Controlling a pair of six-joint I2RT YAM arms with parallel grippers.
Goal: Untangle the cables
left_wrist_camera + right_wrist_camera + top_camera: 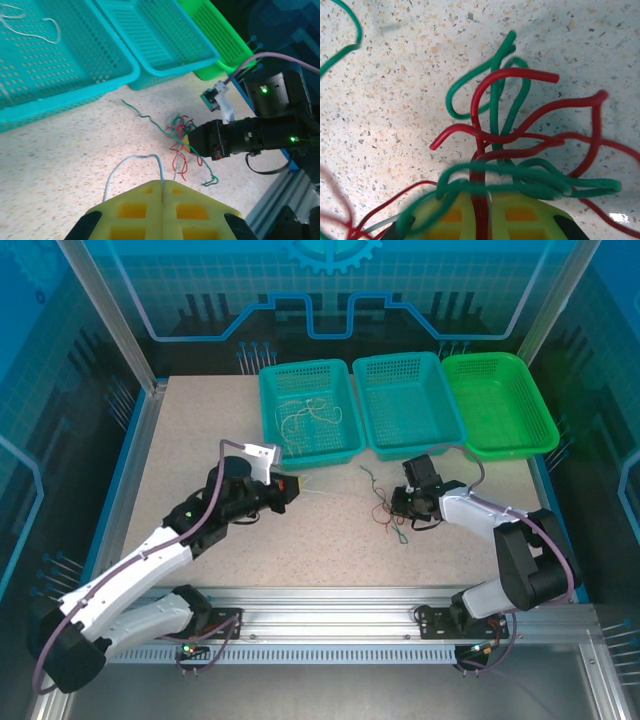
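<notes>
Left end effector (162, 194) pinches a white cable (132, 159), right end effector (482, 216) is partly open at the red-green knot (496, 142) (speckled tabletop (200, 465), blue walls (330, 300)).

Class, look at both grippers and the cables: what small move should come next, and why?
The left gripper is shut on a white cable, and the right gripper is still partly open at the red and green knot. So the best next move is probably to draw the left gripper slowly away from the right one, which should slide the white cable clear of the knot.

Cables (178, 131) on table (200, 450) between left hand (296, 487) and right hand (394, 505); baskets (405, 360) behind.
</notes>
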